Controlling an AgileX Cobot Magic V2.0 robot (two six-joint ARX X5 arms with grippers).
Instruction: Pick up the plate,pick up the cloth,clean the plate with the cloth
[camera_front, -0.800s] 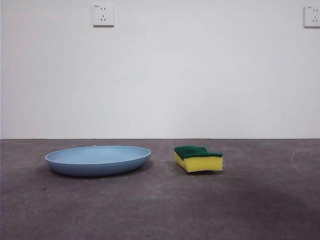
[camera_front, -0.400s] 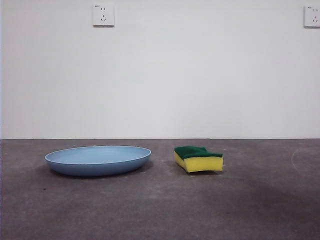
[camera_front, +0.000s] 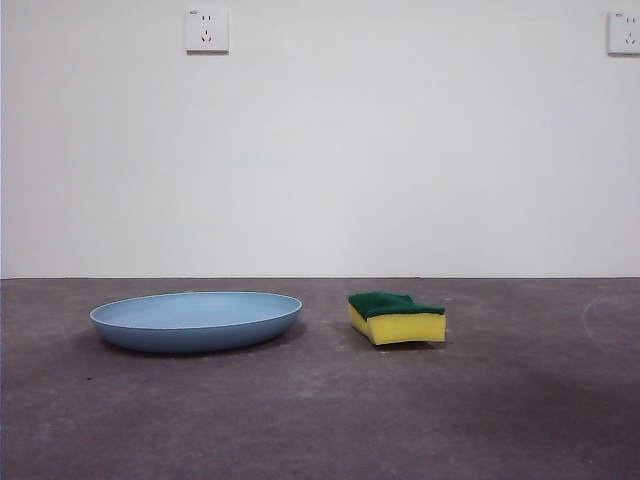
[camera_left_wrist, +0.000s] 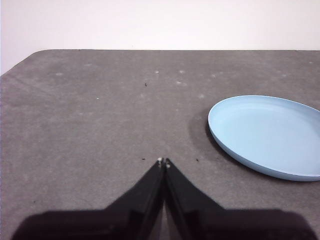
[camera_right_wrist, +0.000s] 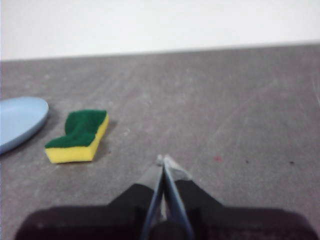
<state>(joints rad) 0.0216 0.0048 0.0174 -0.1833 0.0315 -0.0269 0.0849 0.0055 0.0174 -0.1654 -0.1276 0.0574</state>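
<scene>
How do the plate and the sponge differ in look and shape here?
The plate is one light-blue colour; the sponge is yellow foam with a dark green layer on top. The plate is round, wide and shallow; the sponge is a small block, far narrower. Both lie flat on the grey table, apart from each other, untouched by either gripper.

The round light-blue plastic plate (camera_front: 195, 320) looks smooth, the yellow foam sponge (camera_front: 397, 318) has a rough green top, and the grey table (camera_front: 320, 420) looks matt.
</scene>
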